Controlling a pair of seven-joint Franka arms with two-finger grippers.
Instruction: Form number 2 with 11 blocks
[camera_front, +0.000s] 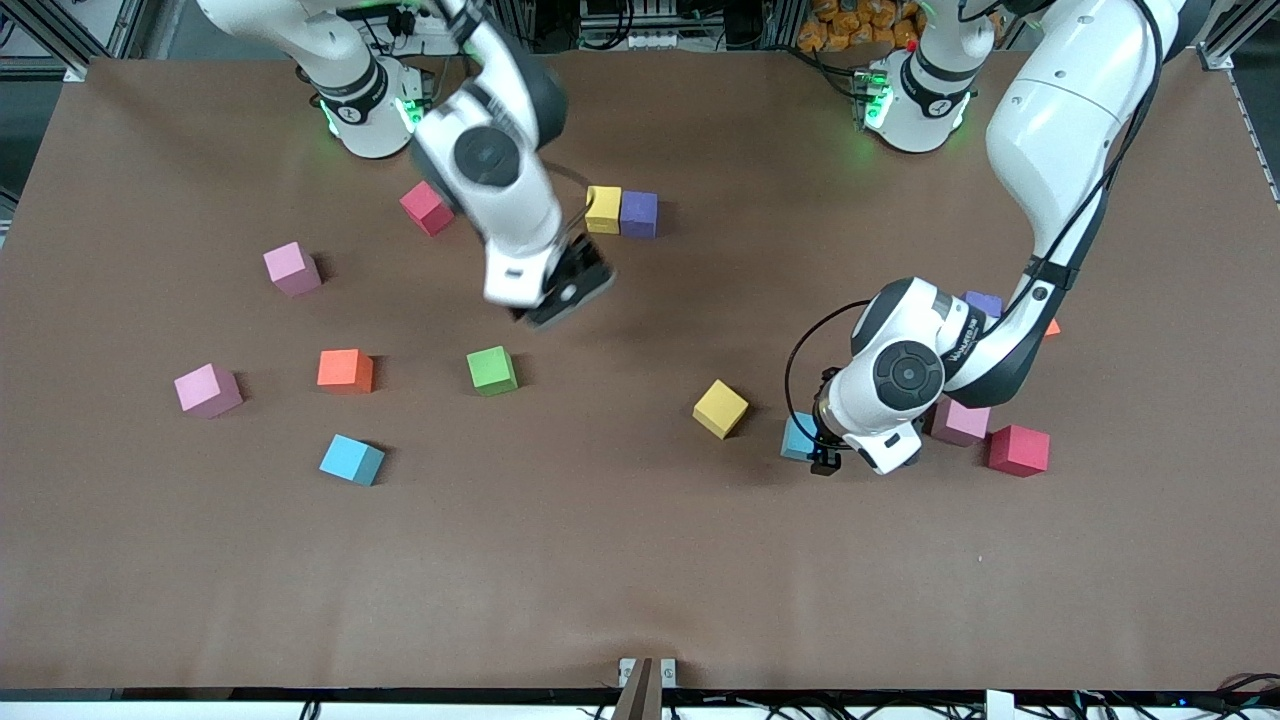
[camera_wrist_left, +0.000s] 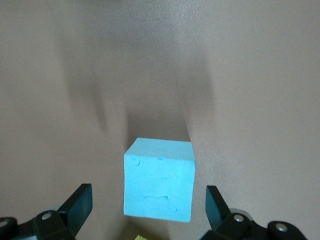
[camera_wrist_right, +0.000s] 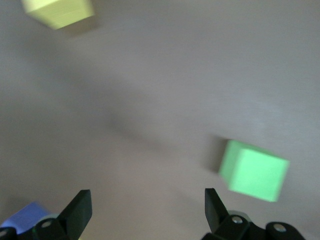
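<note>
Now | your left gripper (camera_wrist_left: 150, 210) is low over the light blue block (camera_wrist_left: 159, 179), jaws wide, empty, not yet around it | block on the table beside the yellow block (camera_front: 720, 408) | your right gripper (camera_wrist_right: 147, 210) hangs open, empty, near the green block (camera_wrist_right: 254, 170)

counter (camera_front: 640, 560): brown matte cover | edge: metal frame rails (camera_front: 60, 30) | light: even, soft shadows
</note>
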